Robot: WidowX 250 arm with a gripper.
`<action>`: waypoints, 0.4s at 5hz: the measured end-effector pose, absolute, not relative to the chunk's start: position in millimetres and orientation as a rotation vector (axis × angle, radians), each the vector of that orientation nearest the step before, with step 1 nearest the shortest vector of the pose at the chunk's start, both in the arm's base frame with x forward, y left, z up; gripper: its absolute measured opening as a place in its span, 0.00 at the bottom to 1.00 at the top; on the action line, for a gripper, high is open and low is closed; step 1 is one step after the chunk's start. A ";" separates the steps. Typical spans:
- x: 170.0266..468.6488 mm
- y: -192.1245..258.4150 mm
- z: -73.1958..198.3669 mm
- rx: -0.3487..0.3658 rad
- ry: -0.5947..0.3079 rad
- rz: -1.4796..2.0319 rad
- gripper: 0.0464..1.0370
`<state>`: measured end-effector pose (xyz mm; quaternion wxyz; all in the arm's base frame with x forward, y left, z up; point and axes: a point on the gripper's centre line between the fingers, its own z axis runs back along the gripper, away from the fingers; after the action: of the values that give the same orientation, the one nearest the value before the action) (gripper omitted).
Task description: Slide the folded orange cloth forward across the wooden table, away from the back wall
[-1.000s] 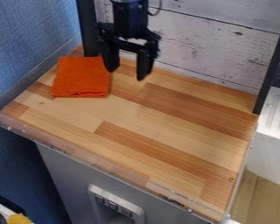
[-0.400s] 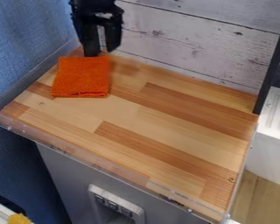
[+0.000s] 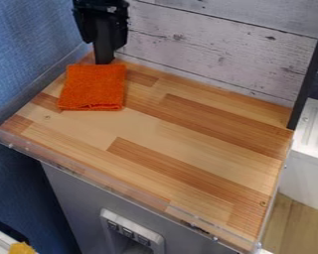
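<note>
The black gripper hangs open at the upper left, with a finger on either side of a dark upright post behind it. Nothing shows between the fingers except that post. A folded orange cloth lies flat on the wooden counter, toward its back left corner. The gripper is above and behind the cloth's far edge, apart from it.
The dark post stands at the counter's back left, and another dark post rises at the back right. A clear low rim runs along the front edge. Blue wall at left, whitewashed boards behind.
The gripper has moved left and up, from above the counter right of the cloth to the back left corner by the post. The cloth has stayed in place.
</note>
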<state>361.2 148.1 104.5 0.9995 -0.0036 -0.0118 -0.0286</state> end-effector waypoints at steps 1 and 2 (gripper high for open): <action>358.1 156.6 98.7 0.005 -0.003 -0.047 0.66; 358.9 159.5 95.7 0.020 -0.001 -0.037 0.35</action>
<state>358.9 159.5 95.7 0.9998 0.0100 -0.0005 -0.0185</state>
